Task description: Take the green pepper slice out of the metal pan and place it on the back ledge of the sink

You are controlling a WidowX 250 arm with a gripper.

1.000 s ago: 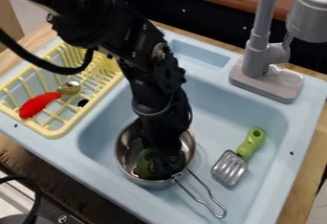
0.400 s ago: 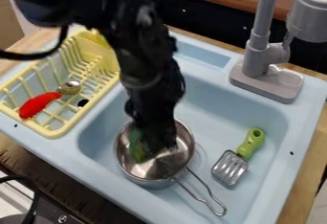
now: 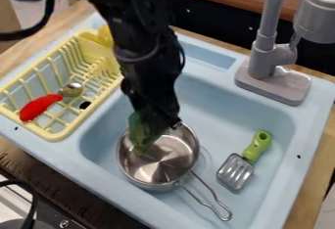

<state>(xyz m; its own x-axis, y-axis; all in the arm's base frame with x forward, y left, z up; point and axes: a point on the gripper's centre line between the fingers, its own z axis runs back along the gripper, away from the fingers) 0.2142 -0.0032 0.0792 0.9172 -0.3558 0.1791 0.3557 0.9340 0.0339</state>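
Raised w/ claw point(image 3: 159, 125): green item point(image 3: 136, 131), from inside metal pot point(image 3: 157, 169) to approx. its far rim. Claw clamped on item; exact gap, can't tell from where I stand. Spatula point(image 3: 236, 171) nearby, same sink point(image 3: 272, 118).

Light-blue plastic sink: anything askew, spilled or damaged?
Nothing stands out. Shiny metal saucepan sits upright in the basin, green-handled metal spatula lies beside it, red-handled metal spoon rests in the yellow plastic rack.
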